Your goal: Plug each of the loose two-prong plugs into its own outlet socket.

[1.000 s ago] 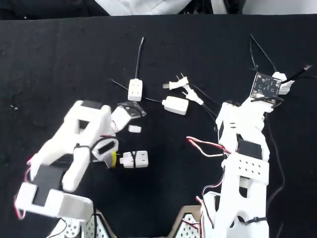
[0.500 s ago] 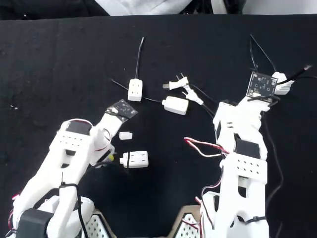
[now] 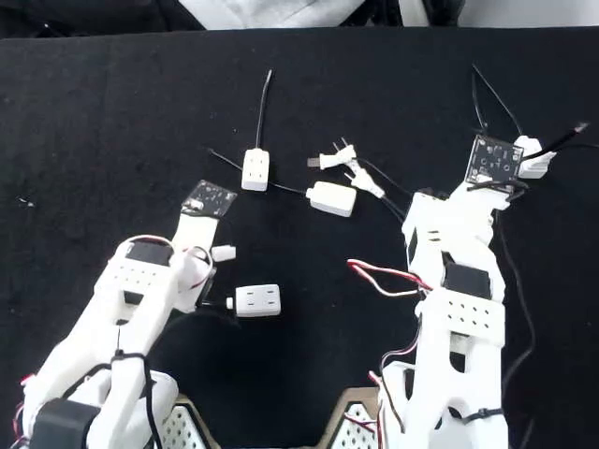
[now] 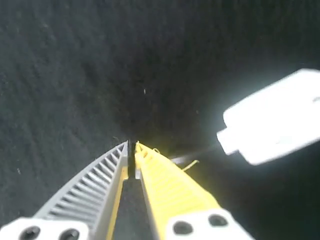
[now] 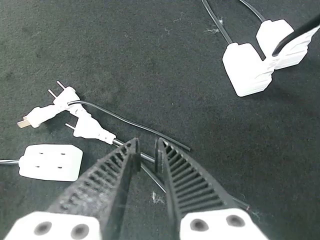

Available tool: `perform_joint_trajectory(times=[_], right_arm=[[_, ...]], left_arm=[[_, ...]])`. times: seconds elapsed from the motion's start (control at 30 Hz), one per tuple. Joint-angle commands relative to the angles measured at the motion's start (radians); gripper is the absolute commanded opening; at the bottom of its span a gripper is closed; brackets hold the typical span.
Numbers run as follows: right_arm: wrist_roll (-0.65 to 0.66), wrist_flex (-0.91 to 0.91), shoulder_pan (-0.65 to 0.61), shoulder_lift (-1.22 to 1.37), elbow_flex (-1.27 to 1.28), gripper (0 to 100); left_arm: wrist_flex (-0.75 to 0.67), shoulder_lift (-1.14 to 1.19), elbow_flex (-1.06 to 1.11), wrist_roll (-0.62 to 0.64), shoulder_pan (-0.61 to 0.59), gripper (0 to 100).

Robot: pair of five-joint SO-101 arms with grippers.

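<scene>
Table cover: plain matte black fabric table cover, flecked with pale lint in the right wrist view.
Left gripper: one ribbed finger light grey, the other bright yellow, on a white base.
Right gripper: both ribbed fingers black, on white mounts.
Arms: white plastic left arm and white plastic right arm.
Wires: thin red and white wire loop beside the right arm.
Sockets: white rectangular plastic outlet socket by the left arm; two more, and, the same plain white.
Plugs: white two-prong plugs with pale metal prongs.
Cords: thin black cord.
Boards: square black wrist boards, dotted with pale specks.
</scene>
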Motion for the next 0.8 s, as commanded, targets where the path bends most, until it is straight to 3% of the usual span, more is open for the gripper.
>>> perform_joint_trajectory(times=[0.0, 0.17, 0.4, 0.5, 0.77], right_arm=[[-0.002, -0.021, -0.014, 0.004, -0.030, 5.3], [-0.002, -0.021, -0.014, 0.004, -0.030, 5.3], [0.003, -0.012, -0.075, 0.004, -0.028, 5.3], [0.098, 0.029, -0.101, 0.005, -0.065, 5.3], [0.327, 0.548, -0.187, 0.185, -0.570, 5.3]], left_arm=[[0.043, -0.044, -0.042, 0.012, 0.021, 3], [-0.104, 0.009, 0.058, 0.017, 0.013, 3], [-0.166, 0.140, 0.027, 0.103, 0.002, 3], [-0.187, 0.173, 0.008, 0.141, -0.024, 3], [-0.187, 0.184, 0.001, 0.161, -0.039, 3]])
